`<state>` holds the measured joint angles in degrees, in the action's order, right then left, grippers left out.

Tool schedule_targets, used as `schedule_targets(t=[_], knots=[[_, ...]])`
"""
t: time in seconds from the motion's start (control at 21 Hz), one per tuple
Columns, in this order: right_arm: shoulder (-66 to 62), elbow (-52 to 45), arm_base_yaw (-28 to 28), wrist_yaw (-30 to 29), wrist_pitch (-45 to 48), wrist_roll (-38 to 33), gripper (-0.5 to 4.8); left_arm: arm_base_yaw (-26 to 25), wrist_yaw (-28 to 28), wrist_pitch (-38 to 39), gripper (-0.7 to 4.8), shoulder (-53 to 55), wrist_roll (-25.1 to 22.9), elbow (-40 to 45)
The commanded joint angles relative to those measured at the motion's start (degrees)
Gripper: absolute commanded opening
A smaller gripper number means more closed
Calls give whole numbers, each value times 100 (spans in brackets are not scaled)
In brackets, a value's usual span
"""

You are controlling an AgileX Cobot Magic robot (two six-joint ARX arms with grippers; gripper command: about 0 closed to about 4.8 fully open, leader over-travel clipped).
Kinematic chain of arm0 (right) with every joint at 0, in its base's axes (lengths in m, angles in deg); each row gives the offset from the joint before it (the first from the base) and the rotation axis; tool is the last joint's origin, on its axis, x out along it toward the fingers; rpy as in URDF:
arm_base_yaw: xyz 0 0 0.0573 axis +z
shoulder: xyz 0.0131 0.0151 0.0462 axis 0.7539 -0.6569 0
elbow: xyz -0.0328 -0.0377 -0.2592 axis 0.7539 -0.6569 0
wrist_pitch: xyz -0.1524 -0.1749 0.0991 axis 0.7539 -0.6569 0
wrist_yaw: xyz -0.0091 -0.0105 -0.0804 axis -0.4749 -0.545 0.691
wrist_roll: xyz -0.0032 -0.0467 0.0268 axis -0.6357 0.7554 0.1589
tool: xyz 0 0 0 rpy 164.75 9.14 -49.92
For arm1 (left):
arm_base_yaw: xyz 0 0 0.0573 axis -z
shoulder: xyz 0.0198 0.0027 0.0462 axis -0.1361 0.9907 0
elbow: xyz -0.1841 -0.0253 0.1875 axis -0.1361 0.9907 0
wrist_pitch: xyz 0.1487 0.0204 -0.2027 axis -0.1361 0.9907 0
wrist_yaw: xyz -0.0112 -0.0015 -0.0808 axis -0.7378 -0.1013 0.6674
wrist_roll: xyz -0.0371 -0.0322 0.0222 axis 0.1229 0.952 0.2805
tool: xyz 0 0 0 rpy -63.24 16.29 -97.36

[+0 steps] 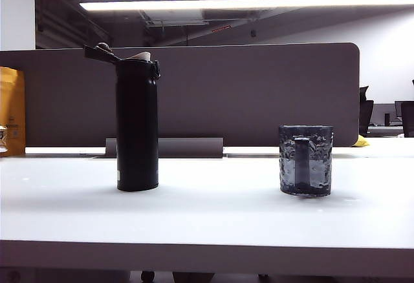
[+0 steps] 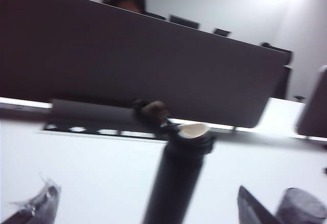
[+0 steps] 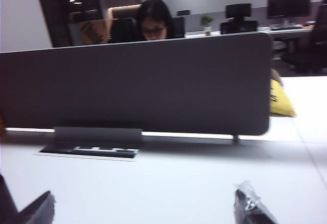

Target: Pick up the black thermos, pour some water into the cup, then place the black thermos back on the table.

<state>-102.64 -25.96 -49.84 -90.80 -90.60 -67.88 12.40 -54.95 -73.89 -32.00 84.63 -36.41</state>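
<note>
The black thermos (image 1: 137, 125) stands upright on the white table (image 1: 207, 218), left of centre, with its flip lid open and the pale spout showing. The cup (image 1: 306, 160), a dark bumpy glass mug, stands to its right with the handle facing the camera. No water shows. Neither gripper appears in the exterior view. In the left wrist view my left gripper (image 2: 145, 203) is open, and the thermos (image 2: 179, 178) stands ahead between the two fingers, untouched. A blurred grey shape beyond one finger may be the cup (image 2: 302, 207). My right gripper (image 3: 145, 203) is open over bare table.
A grey-brown partition panel (image 1: 194, 95) runs along the table's far edge, with a cable tray (image 1: 165, 147) at its foot. An orange bag (image 1: 11, 108) sits at the far left. A person (image 3: 153, 24) sits behind the panel.
</note>
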Motion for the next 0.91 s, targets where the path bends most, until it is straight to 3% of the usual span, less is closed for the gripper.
schedule_targets(t=[0.05,0.24,0.43,0.67,0.91], knots=[[-326,269,15,-286,389,-22,479,404,-24,-348,479,763,-55,-424],[-632,339,267,-446,647,-20,479,970,-24,-487,479,1808,-450,-857],[-881,339,881,-415,697,20,479,1438,-28,-872,479,2726,-796,-1036],[-1499,339,2212,341,791,155,479,1497,-293,-1447,479,3773,-734,-1036],[-2243,339,3110,837,1163,275,479,1497,-391,-2092,479,4651,-739,-1040]])
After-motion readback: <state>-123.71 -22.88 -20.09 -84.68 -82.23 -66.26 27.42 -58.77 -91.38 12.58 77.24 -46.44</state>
